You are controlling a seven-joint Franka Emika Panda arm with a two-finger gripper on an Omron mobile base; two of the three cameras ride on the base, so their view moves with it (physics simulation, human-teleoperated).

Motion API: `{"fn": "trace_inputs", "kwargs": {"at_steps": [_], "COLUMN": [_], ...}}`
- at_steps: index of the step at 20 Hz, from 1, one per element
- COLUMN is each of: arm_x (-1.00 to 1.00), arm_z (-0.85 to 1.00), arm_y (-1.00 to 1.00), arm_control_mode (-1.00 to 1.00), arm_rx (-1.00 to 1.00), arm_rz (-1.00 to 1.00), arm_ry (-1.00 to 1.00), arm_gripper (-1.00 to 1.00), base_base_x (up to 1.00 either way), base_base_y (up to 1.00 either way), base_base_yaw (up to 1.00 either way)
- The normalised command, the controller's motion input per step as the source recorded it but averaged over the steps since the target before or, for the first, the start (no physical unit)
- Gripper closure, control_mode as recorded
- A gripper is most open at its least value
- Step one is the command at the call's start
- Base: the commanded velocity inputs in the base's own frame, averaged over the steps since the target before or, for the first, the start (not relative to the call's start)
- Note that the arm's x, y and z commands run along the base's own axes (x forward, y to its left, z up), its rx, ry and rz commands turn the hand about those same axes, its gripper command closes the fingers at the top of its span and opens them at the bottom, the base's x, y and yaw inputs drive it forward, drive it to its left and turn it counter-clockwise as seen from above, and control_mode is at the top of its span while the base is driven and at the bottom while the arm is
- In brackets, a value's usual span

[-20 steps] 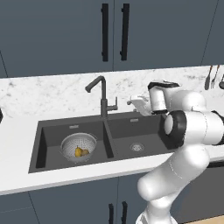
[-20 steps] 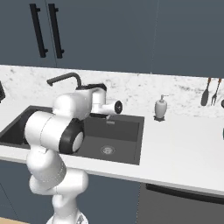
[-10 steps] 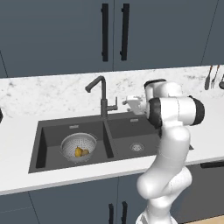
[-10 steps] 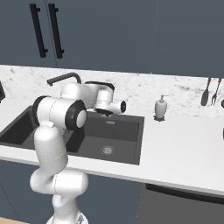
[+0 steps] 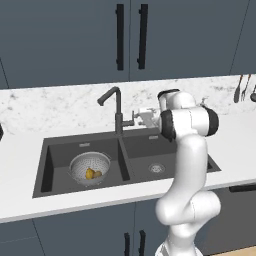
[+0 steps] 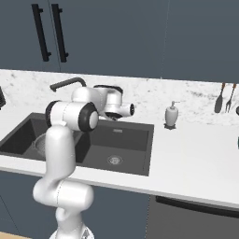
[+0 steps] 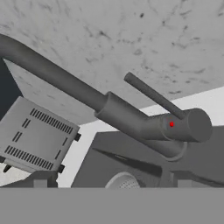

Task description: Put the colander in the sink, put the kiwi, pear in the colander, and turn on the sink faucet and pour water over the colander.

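The colander (image 5: pixel 90 166) sits in the left basin of the dark sink (image 5: pixel 150 150), holding the yellow-orange pear (image 5: pixel 89 173) and the brownish kiwi (image 5: pixel 98 174). The sink faucet (image 5: pixel 117 107) stands behind the divider, its spout bent over to the left. No water shows at the spout. My gripper (image 5: pixel 136 116) is open, just right of the faucet at the height of its side lever. In the hand view the lever (image 7: pixel 153 96) juts from the faucet body (image 7: pixel 131 118) straight ahead, above my open gripper (image 7: pixel 111 181). The colander's rim (image 7: pixel 124 180) peeks in below.
A white soap dispenser (image 6: pixel 171 115) stands on the counter right of the sink (image 6: pixel 126 144). Utensils (image 6: pixel 224 95) hang on the back wall at the far right. A grey slotted appliance (image 7: pixel 35 135) sits on the counter beyond the faucet. Dark cabinets hang above.
The arm has straightened and the open gripper has moved left, closer to the faucet's lever. The colander and fruit have not moved.
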Motion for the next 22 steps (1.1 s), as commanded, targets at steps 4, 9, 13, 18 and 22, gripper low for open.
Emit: {"fn": "trace_inputs", "kwargs": {"at_steps": [4,9,13,18,22], "arm_x": [0.16,0.1,0.25,0.41,0.51], "arm_z": [-0.24,-0.29,-0.22,-0.07,-0.03], "arm_y": [0.12,0.0,0.03,0.09,0.01], "arm_control_mode": [-1.0,-1.0,-1.0,-1.0,-1.0], "arm_rx": [-0.06,-0.16,-0.11,-0.02,0.0], "arm_rz": [0.0,0.0,0.0,0.0,0.0], "arm_ry": [-0.13,-0.13,-0.08,-0.01,0.0], "arm_gripper": [-1.0,-1.0,-1.0,-1.0,-1.0], "base_base_x": [0.0,0.0,0.0,0.0,0.0], "base_base_y": [0.0,0.0,0.0,0.0,0.0], "base_base_yaw": [0.0,0.0,0.0,0.0,0.0]}}
